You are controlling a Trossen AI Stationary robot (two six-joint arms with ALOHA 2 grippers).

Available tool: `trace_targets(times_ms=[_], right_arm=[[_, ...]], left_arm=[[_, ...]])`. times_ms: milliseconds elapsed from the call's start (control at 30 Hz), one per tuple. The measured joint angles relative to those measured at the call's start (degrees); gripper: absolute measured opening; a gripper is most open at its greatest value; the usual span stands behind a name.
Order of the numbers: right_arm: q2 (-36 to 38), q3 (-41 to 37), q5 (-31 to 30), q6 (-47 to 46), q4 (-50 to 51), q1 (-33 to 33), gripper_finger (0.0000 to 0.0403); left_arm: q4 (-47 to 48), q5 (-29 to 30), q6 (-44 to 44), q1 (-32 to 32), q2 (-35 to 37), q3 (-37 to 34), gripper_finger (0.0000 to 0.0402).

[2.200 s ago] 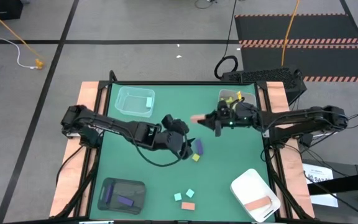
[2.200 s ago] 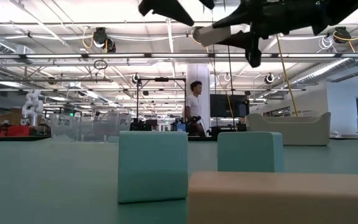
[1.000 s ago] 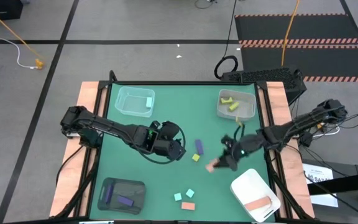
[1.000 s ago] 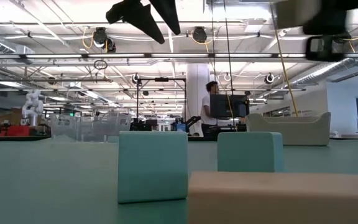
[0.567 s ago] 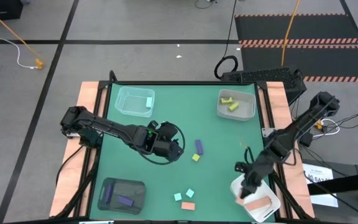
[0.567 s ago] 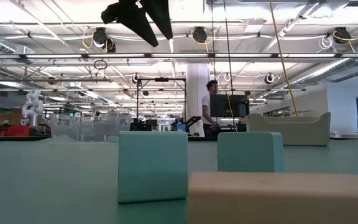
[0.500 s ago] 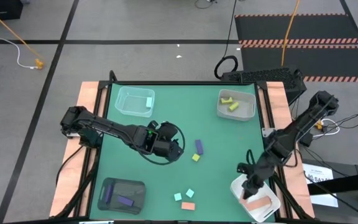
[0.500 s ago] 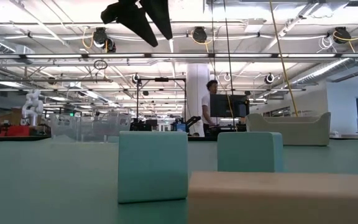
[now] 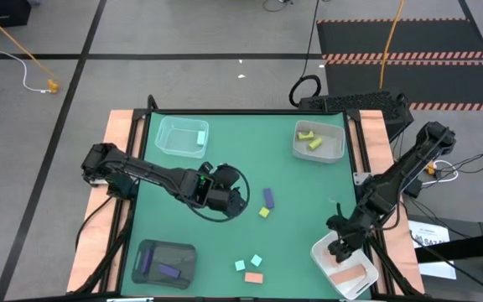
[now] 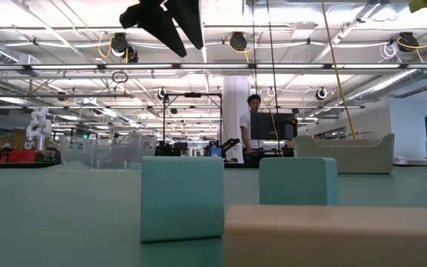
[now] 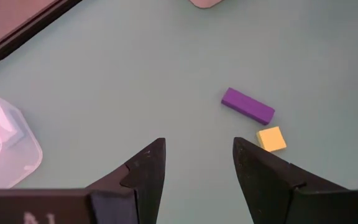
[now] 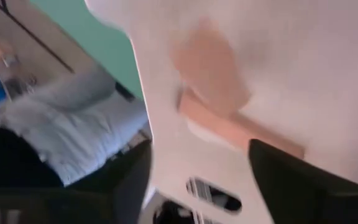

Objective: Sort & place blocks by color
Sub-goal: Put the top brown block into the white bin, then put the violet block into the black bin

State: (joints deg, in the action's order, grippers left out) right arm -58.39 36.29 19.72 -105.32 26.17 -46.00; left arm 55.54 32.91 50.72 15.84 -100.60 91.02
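Over the white tray [image 9: 321,252] at the near right corner, the right gripper [image 9: 340,245] hangs with fingers apart and nothing between them; its wrist view looks down on salmon-pink blocks [image 12: 229,124] lying in that tray, so pink evidently collects here. Left gripper [image 11: 197,162] hovers mid-table, fingers apart and empty, facing the loose purple bar [image 11: 247,104] and the yellow-green cube [image 11: 271,139] just beside it, likely the next picks.

The trays each take one colour:
- clear tray [image 9: 168,149], far left: one teal block [image 9: 200,136]
- tray [image 9: 335,153], far right: yellow-green pieces [image 9: 311,139]
- dark tray [image 9: 145,250], near left: purple bars [image 9: 169,270]

Unsorted near the front edge: two teal cubes [image 9: 248,262] and a salmon-pink bar [image 9: 253,278].
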Motion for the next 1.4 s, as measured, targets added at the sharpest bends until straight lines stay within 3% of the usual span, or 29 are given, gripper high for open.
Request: trace_targets(times_ms=[133, 200, 433, 533, 633, 767, 1067, 1400], right_arm=[[0.0, -0.01, 5.82, 0.08, -1.31, 0.0, 0.0311], [0.0, -0.01, 5.84, 1.32, -3.42, -0.02, 0.0327], [0.0, -1.92, -5.89, 10.2, -16.09, 0.0, 0.0341], [0.0, -3.64, -6.23, 10.4, -23.12, 0.91, 0.0338], [-0.01, -4.55, -6.66, 11.22, -23.98, 2.23, 0.0335], [0.43, -4.57, -10.94, 20.35, -25.93, 4.41, 0.0334], [6.38, -3.99, -13.83, 36.65, -26.72, 14.98, 0.0334], [7.95, -3.96, -13.93, 57.07, -26.46, 33.76, 0.0334]], left_arm=[[0.18, -0.01, -0.8, 0.0, 0.0, 0.0, 0.0186], [0.2, -0.01, -1.12, 0.0, 0.0, 0.0, 0.0186], [0.2, -0.01, -1.09, 0.0, 0.0, 0.0, 0.0186], [0.22, -0.01, -1.0, 0.11, 0.0, 0.0, 0.0186], [0.23, -0.01, -0.85, 0.24, 0.0, 0.0, 0.0186], [0.46, -0.03, -0.91, 0.38, 0.0, 0.0, 0.0186], [0.6, -0.08, -1.05, 0.39, 0.0, 0.0, 0.0186], [0.47, -0.09, -0.63, 0.2, 0.0, 0.0, 0.0186]])
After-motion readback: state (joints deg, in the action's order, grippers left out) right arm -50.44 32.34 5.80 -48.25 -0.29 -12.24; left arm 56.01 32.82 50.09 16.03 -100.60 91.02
